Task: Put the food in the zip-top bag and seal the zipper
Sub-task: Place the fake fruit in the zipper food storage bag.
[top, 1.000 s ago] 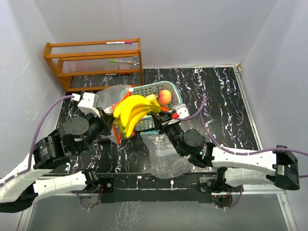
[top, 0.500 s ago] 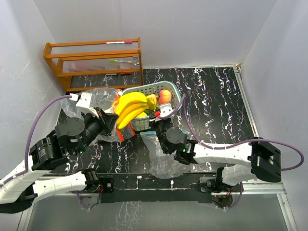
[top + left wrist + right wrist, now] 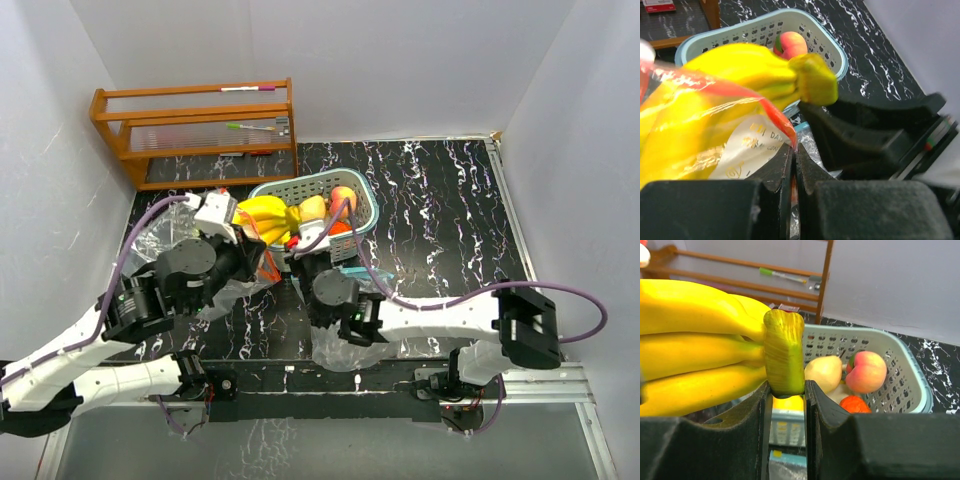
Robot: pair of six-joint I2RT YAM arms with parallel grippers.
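1. Yellow toy bananas (image 3: 695, 347), a full bunch, are held up over the black marbled counter (image 3: 440, 210), by the left end of a pale blue basket (image 3: 900, 385).
2. My right hand (image 3: 786, 388) is clamped on the bunch's greenish stem block, one finger on each side.
3. My left hand (image 3: 794, 167) is pressed together on the clear zip-top bag (image 3: 747, 150) (at its rim, by the red zipper strip).
4. Part of the bunch shows through the bag's plastic; the stem end is outside it.
5. A peach (image 3: 867, 371) lies in the basket.
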